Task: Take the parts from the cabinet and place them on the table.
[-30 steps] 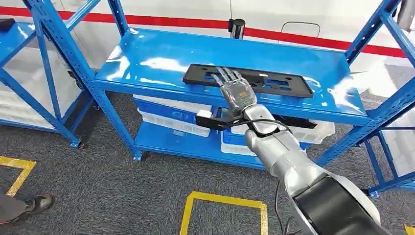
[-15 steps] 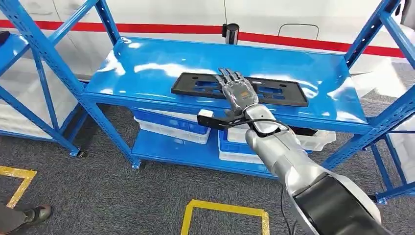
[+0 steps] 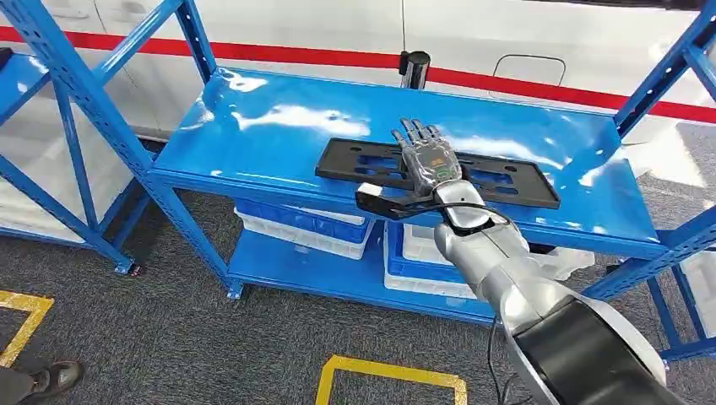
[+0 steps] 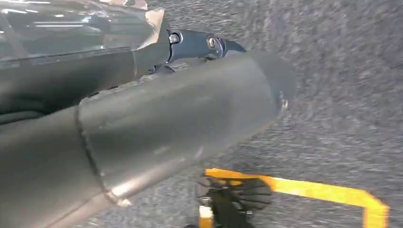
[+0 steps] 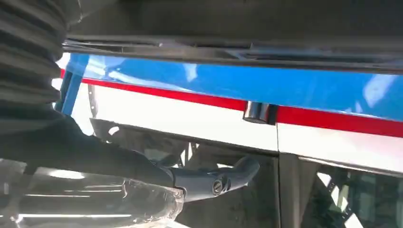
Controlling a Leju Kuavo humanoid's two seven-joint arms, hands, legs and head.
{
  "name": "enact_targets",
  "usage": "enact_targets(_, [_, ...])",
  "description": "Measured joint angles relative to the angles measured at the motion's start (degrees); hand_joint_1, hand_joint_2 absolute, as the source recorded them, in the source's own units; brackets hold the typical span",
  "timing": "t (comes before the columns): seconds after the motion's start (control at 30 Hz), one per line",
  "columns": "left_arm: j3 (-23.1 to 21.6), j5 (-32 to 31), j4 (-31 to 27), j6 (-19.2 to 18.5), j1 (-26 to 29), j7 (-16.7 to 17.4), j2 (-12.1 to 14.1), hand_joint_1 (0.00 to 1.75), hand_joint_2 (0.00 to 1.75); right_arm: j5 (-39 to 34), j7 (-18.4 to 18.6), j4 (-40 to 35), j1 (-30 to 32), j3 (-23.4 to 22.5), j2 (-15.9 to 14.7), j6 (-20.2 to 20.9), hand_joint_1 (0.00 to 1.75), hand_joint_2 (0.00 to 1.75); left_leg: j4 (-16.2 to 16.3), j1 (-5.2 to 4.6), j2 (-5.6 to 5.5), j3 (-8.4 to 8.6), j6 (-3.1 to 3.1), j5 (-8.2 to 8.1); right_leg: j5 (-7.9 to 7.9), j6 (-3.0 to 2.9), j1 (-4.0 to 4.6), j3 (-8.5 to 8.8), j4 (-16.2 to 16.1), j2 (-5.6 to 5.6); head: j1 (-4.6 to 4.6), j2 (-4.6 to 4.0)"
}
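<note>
- Nearest me: grey carpet with a yellow floor marking (image 3: 390, 371), plus a person's shoe (image 3: 52, 378) at the near left.
- My right hand (image 3: 429, 159) is stretched out flat, fingers straight and a bit apart, lying on top of the black part (image 3: 507, 180). Not gripping it.
- That part is a long flat slotted plate on the blue shelf (image 3: 279, 126), close to its near edge.
- My left hand (image 4: 142, 123): can't tell how its fingers lie.
- Under the shelf: blue and white bins (image 3: 304, 224).
- Far back: white vehicle behind a red barrier belt.
</note>
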Motion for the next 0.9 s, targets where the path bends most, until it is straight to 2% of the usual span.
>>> enact_targets(0.03, [0.0, 0.0, 0.0, 0.1, 0.0, -1.1, 0.0, 0.00, 1.75, 0.2, 0.4, 0.2, 0.2, -0.1, -0.4, 0.2, 0.00, 1.75, 0.0, -0.07, -0.12, 0.17, 0.18, -0.24, -0.44, 0.14, -0.03, -2.61, 3.7, -0.01, 0.02, 0.00])
enact_targets(0.07, [0.0, 0.0, 0.0, 0.4, 0.0, -2.5, 0.0, 0.00, 1.75, 0.3, 0.8, 0.3, 0.5, -0.2, -0.5, 0.3, 0.00, 1.75, 0.0, -0.12, -0.22, 0.44, 0.22, -0.45, 0.03, 0.35, -0.02, -3.83, 4.6, 0.00, 0.02, 0.00])
enact_targets(0.1, [0.0, 0.2, 0.0, 1.4, 0.1, -6.2, 0.0, 0.00, 1.75, 0.5, 1.4, 0.6, 0.7, -0.4, -1.1, 0.4, 0.00, 1.75, 0.0, -0.14, -0.32, 0.81, 0.22, -0.72, 1.52, 0.78, -0.04, -3.81, 3.1, -0.01, 0.04, 0.00])
enact_targets(0.13, [0.1, 0.4, 0.0, 2.6, 0.1, -9.3, -0.2, 0.00, 1.75, 0.7, 2.0, 0.7, 0.9, -0.7, -1.4, 0.6, 0.00, 1.75, 0.1, -0.23, -0.52, 1.32, 0.18, -1.04, 4.32, 1.27, -0.03, -2.45, -1.3, -0.03, 0.07, 0.00])
enact_targets(0.17, [0.2, 0.7, 0.0, 3.7, 0.1, -11.7, -0.3, 0.00, 1.75, 0.9, 2.5, 0.8, 1.0, -0.9, -1.7, 0.7, 0.00, 1.75, 0.1, -0.31, -0.60, 1.78, 0.07, -1.33, 7.09, 1.51, -0.03, -0.53, -6.7, -0.06, 0.09, 0.00])
enact_targets(0.2, [0.4, 0.7, 0.0, 5.4, 0.0, -15.1, -0.5, 0.00, 1.75, 1.2, 3.5, 1.1, 1.1, -1.4, -2.3, 0.7, 0.00, 1.75, 0.0, -0.38, -0.69, 1.90, -0.05, -1.62, 9.33, 1.18, 0.17, 1.13, -11.7, -0.30, 0.13, 0.00])
enact_targets(0.23, [0.6, 0.7, 0.0, 6.4, -0.2, -17.1, -0.8, 0.00, 1.75, 1.5, 4.5, 1.2, 1.1, -1.8, -2.4, 0.7, 0.00, 1.75, 0.7, -1.10, -0.88, 1.88, -0.45, -2.19, 10.34, 0.74, 0.58, 2.31, -14.4, -0.28, 0.24, 0.00])
enact_targets(0.27, [0.7, 0.7, 0.0, 6.7, -0.4, -17.8, -0.9, 0.00, 1.75, 1.8, 5.3, 1.3, 1.4, -2.1, -2.6, 0.7, 0.00, 1.75, 0.5, -1.07, -0.94, 2.03, -0.52, -2.43, 10.46, 0.58, 0.30, 2.25, -14.1, -0.30, 0.04, 0.00])
enact_targets(0.3, [0.7, 0.5, 0.0, 6.8, -0.5, -18.2, -0.9, 0.00, 1.75, 2.7, 6.4, 1.4, 1.9, -2.2, -2.8, 0.7, 0.23, 1.75, 0.8, -1.20, -0.87, 2.20, 0.65, -3.01, 10.46, 0.67, -0.36, 2.42, -14.1, -0.26, -0.39, 0.00])
enact_targets(0.33, [0.7, 0.3, 0.0, 7.0, -0.5, -18.3, -0.9, 0.00, 1.75, 3.5, 7.8, 1.5, 2.0, -2.2, -3.1, 0.7, 1.64, 1.75, 0.8, -0.88, -0.85, 2.20, 0.41, -2.88, 10.41, 0.73, -0.06, 2.49, -14.1, -0.20, -0.20, 0.00])
enact_targets(0.37, [0.8, 0.0, 0.0, 7.3, -0.5, -18.6, -0.9, 0.00, 1.75, 3.9, 9.1, 1.6, 2.0, -2.2, -3.3, 0.5, 1.75, 1.75, 0.7, -0.67, -0.69, 2.23, -0.16, -2.92, 10.38, 0.67, 0.11, 2.49, -14.1, -0.03, -0.31, 0.00])
enact_targets(0.47, [1.1, -0.4, 0.0, 9.2, -0.8, -19.0, -1.3, 0.00, 1.75, 3.1, 12.1, 2.0, 2.5, -3.7, -4.6, 0.1, 1.68, 1.75, 0.6, -0.51, -0.50, 2.34, -0.33, -3.00, 10.24, 0.44, 0.32, 2.48, -14.1, 0.12, -0.28, 0.00])
enact_targets(0.5, [1.1, -0.7, 0.0, 9.5, -0.8, -19.0, -1.4, 0.00, 1.75, 2.9, 12.1, 2.1, 2.6, -4.2, -5.2, 0.1, 1.71, 1.75, 0.6, -0.50, -0.50, 2.36, -0.34, -3.01, 10.23, 0.43, 0.33, 2.47, -14.1, 0.12, -0.26, 0.00])
enact_targets(0.57, [1.1, -1.2, 0.0, 9.7, -0.8, -19.0, -1.5, 0.00, 1.75, 2.3, 11.9, 2.3, 2.7, -5.2, -6.3, 0.1, 1.62, 1.75, 0.6, -0.45, -0.50, 2.36, -0.36, -3.02, 10.17, 0.35, 0.37, 2.46, -14.1, 0.12, -0.26, 0.00])
enact_targets(0.7, [1.1, -1.9, 0.0, 9.2, -1.0, -19.0, -1.7, 0.00, 1.75, 1.4, 8.0, 2.4, 2.8, -7.6, -8.0, -1.3, 1.64, 1.75, 0.5, -0.41, -0.47, 2.36, -0.61, -3.03, 10.16, 0.31, 0.38, 2.47, -14.0, 0.16, -0.24, 0.00])
enact_targets(0.9, [1.1, -2.1, -0.1, 8.9, -1.4, -19.1, -1.7, 0.00, 1.75, 1.3, 2.6, 2.2, 2.6, -9.5, -7.7, -3.2, 1.64, 1.75, 0.5, -0.41, -0.40, 2.38, -0.69, -2.98, 10.27, 0.15, 0.36, 2.49, -14.0, 0.23, -0.26, 0.00])
